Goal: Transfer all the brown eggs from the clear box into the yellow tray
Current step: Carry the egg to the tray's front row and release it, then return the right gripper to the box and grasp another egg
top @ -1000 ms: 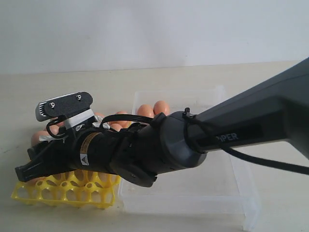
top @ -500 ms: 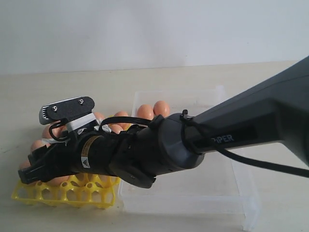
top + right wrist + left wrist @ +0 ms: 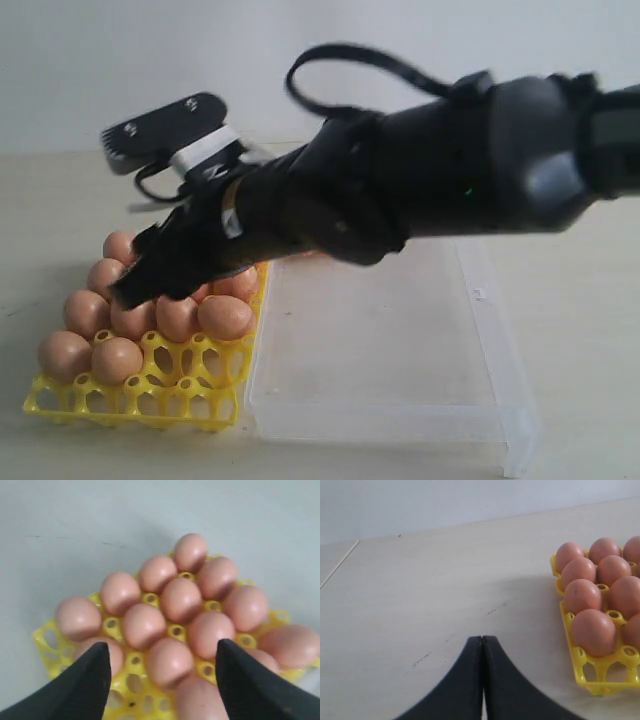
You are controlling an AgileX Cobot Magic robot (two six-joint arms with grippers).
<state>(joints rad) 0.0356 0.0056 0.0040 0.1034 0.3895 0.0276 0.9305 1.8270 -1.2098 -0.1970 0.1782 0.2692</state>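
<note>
Hovering over the yellow tray (image 3: 130,400), the right pincer (image 3: 128,292) points down toward 8 o'clock in the exterior view. Its dark arm stretches in from 3 o'clock and looks blurred. The right wrist view shows this pincer (image 3: 161,650) spread wide, with nothing between its fingers and the eggs lying below the gap.

The brown eggs (image 3: 225,316) sit in the tray's cups, packed side by side in rows. More than a dozen can be counted from the right wrist view (image 3: 181,599). In the exterior view, the cups along the tray's 6 o'clock edge are open yellow rings.

The tray rests on the pale counter (image 3: 40,200) at about 8 o'clock of the exterior view. The clear box (image 3: 380,400) lies just beside it at the tray's 3 o'clock — whether their edges touch is hard to tell. The arm hides the far end of the box.

The left pincer (image 3: 482,641) has its two black fingers pressed together, tip to tip. It hangs above bare counter — clearly apart from the tray's edge (image 3: 600,680) and the eggs there (image 3: 594,632).
</note>
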